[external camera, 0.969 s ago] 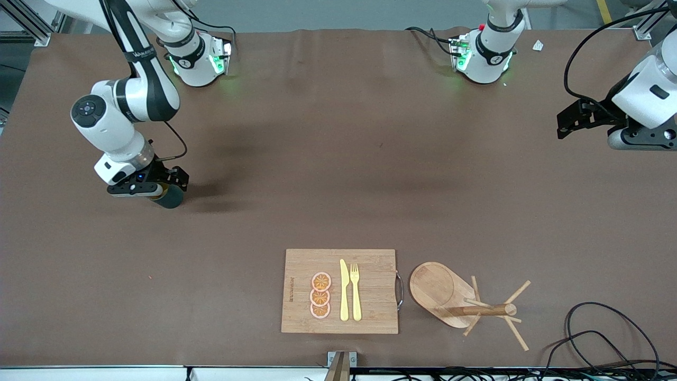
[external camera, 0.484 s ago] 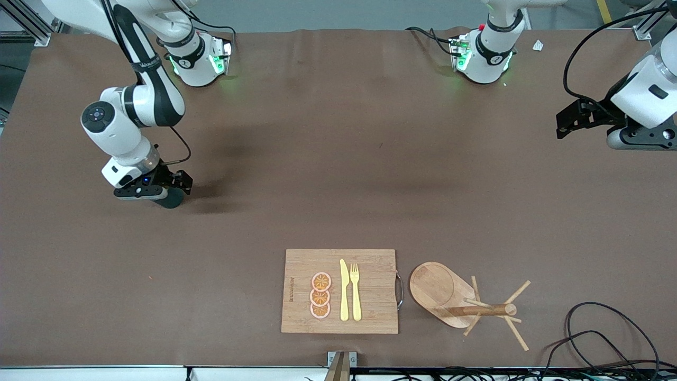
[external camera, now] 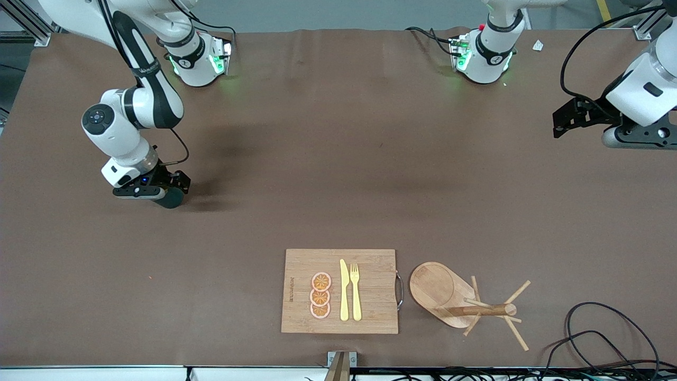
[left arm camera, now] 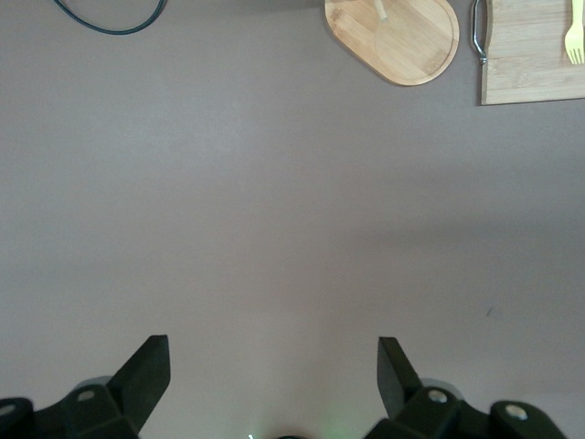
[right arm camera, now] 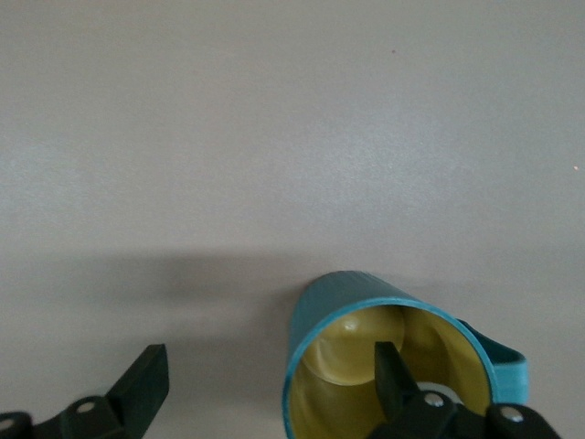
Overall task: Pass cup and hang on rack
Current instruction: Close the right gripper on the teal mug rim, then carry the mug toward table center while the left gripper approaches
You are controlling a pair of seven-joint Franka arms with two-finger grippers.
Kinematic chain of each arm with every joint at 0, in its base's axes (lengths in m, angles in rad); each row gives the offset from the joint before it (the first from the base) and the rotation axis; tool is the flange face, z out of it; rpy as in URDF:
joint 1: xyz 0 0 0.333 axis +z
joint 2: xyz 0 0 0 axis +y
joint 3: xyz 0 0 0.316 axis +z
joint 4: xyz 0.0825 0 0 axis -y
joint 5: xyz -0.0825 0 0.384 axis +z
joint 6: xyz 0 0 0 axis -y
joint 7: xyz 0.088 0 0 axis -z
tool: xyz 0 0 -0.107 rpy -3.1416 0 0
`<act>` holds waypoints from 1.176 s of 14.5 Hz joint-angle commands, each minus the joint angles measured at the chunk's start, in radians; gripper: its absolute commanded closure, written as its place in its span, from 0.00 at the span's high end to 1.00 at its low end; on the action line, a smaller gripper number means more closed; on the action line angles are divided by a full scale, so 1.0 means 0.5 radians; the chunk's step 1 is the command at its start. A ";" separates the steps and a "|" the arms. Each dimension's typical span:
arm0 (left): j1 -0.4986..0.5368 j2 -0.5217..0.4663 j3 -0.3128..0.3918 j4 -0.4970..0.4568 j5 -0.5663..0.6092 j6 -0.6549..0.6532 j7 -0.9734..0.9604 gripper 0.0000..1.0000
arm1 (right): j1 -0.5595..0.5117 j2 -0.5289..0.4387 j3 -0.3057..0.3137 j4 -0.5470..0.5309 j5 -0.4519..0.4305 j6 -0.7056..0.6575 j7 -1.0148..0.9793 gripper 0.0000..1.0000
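The dark teal cup stands on the table toward the right arm's end, mostly hidden under my right gripper. In the right wrist view the cup shows its yellowish inside and its handle. My right gripper is open, with one finger inside the cup and the other outside its wall. The wooden rack stands near the front edge, and its base also shows in the left wrist view. My left gripper waits in the air over the left arm's end of the table. It is open and holds nothing.
A bamboo cutting board with a yellow knife, a fork and orange slices lies beside the rack; its edge shows in the left wrist view. A black cable loops at the front corner by the left arm's end.
My right arm has come down a little toward the cup. The left gripper has drifted slightly toward its base.
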 commanded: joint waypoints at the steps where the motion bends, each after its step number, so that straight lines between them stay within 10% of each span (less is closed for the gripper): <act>1: 0.022 -0.008 -0.001 0.021 -0.003 -0.034 -0.001 1.00 | -0.036 0.005 0.012 -0.045 -0.005 0.065 -0.004 0.79; 9: 0.025 -0.008 0.005 0.018 0.000 -0.049 0.027 1.00 | -0.101 0.024 0.018 -0.054 -0.005 0.056 0.014 0.06; 17: 0.022 -0.002 0.005 0.021 0.000 -0.046 0.024 1.00 | 0.144 -0.108 0.033 -0.036 -0.002 -0.239 0.174 0.00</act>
